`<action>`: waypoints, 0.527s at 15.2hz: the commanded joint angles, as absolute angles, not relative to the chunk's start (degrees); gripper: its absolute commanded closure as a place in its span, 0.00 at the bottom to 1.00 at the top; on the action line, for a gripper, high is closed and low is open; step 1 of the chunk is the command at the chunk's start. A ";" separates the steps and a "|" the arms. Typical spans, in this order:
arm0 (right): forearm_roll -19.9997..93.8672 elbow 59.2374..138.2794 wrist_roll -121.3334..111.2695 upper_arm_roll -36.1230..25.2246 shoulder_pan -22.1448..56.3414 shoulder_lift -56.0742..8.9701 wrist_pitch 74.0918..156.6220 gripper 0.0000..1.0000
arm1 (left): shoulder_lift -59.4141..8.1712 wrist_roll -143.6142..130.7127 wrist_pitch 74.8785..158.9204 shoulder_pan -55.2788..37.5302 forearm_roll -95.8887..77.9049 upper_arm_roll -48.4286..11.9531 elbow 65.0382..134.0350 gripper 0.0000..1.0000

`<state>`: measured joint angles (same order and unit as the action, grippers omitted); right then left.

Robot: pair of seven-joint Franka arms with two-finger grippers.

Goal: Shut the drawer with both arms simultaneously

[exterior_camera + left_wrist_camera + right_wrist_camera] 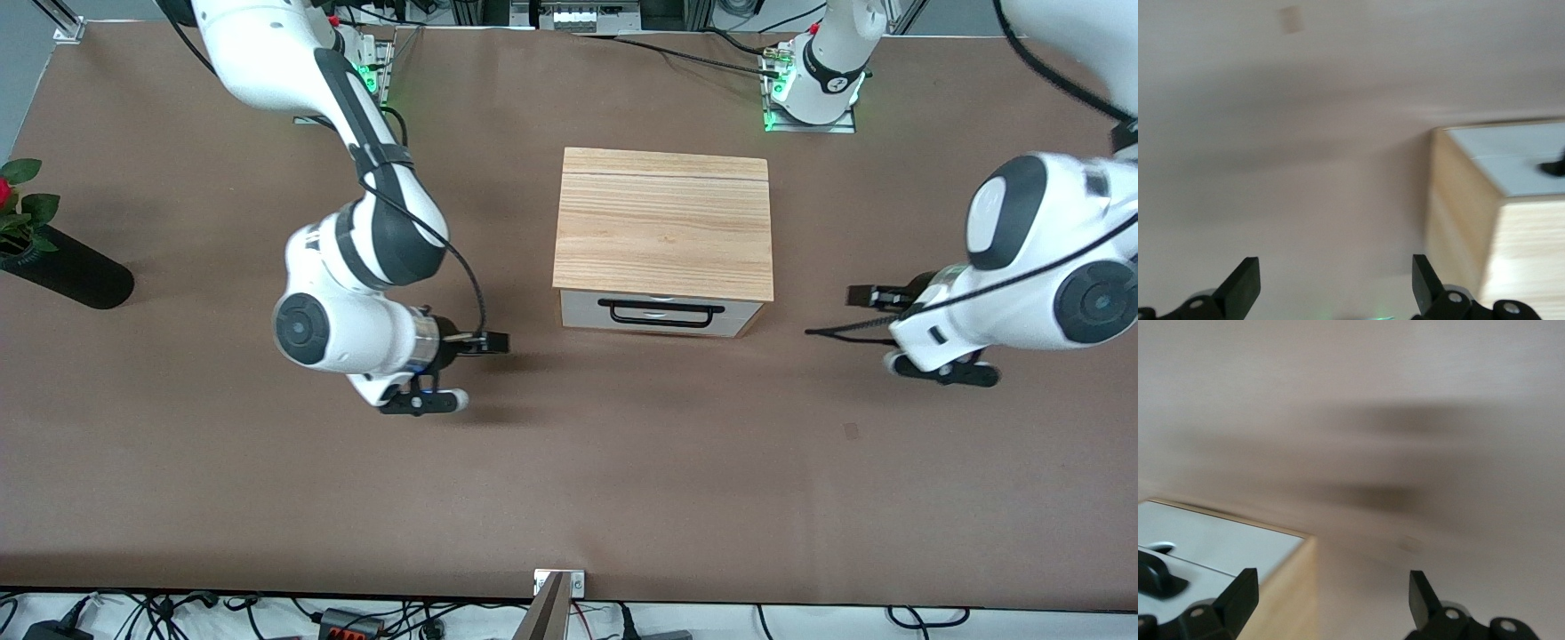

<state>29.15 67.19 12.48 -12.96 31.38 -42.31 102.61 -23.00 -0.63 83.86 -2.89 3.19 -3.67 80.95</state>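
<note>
The light oak box [663, 222] stands mid-table. Its drawer [582, 311] shows a white front and a black bar handle [662, 314]; the front sits about flush with the box and no brown inside shows. My right gripper [498, 341] is open and empty, over the table beside the box toward the right arm's end, fingers pointing mostly down at the table. The right wrist view [1331, 583] shows the drawer front [1218, 543]. My left gripper [858, 295] is open and empty, over the table toward the left arm's end. The left wrist view [1335, 270] shows the drawer front [1511, 157].
A black vase [67, 267] with a red rose [4, 191] lies at the table edge at the right arm's end. A metal bracket [558, 587] sits at the table's edge nearest the front camera. Brown table [569, 480] surrounds the box.
</note>
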 commanded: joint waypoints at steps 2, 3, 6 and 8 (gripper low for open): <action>27.16 64.00 11.60 -20.98 30.76 -38.94 91.96 0.00 | -14.88 1.05 81.56 -3.25 6.68 -3.34 83.75 0.00; 27.16 62.85 11.43 -23.18 30.67 -38.94 89.76 0.00 | -12.59 1.58 82.00 -2.38 6.42 -3.43 85.33 0.00; 26.98 62.05 10.64 -30.65 30.85 -36.84 85.35 0.00 | -1.18 4.56 94.16 0.87 5.02 -3.43 97.59 0.00; 24.36 62.05 6.00 -35.57 31.20 -34.73 83.68 0.00 | 3.15 4.22 101.22 1.14 1.86 -3.43 102.90 0.00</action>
